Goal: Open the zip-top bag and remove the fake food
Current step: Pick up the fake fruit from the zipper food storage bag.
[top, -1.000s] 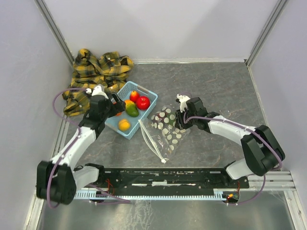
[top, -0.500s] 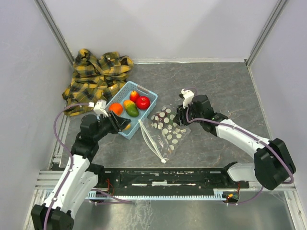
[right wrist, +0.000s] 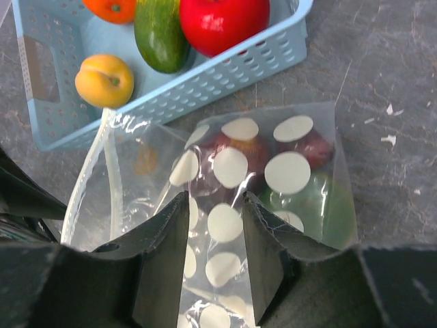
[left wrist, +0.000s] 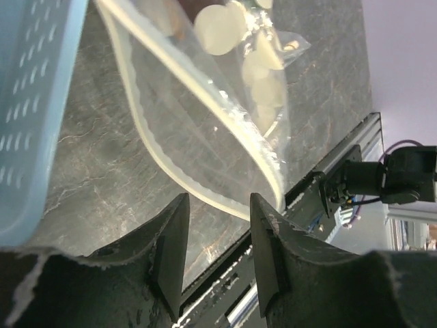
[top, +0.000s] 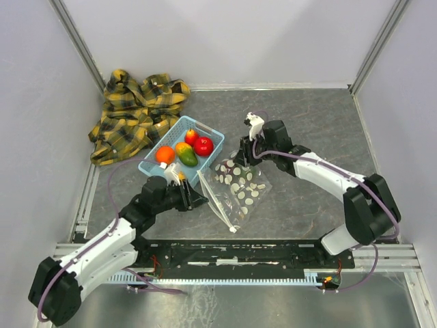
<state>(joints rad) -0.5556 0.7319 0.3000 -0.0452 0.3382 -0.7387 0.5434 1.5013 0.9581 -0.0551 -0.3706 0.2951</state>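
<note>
The left gripper [left wrist: 215, 229] is held open at a moderate width with nothing between its fingers [left wrist: 171, 253]; it is set low over the table [top: 307, 123], just beside the near corner of the basket [top: 151, 166], and is aimed at the zip strip [left wrist: 153, 150] of the bag [top: 239, 188]. The two halves of the strip are seen bowed apart, so the mouth is parted. Whether the fingertips touch the strip cannot be told. The right gripper [right wrist: 213, 205] is likewise spread to a moderate gap and is poised over the far, closed end of the bag; dotted plastic is seen between its fingers, but contact cannot be confirmed. The bag is laid flat on the table between the two grippers, its mouth edge turned toward the left arm and the basket close by on its left. Fruits [right wrist: 254, 154], maroon and green, are bunched inside the bag at its far end, under the white dots. In the basket a red fruit [right wrist: 222, 19], a green one [right wrist: 160, 31], an orange one [right wrist: 113, 8] and a yellow one [right wrist: 104, 80] are held. A plaid cloth [top: 136, 109] is heaped in the far left corner, just beyond the basket.
</note>
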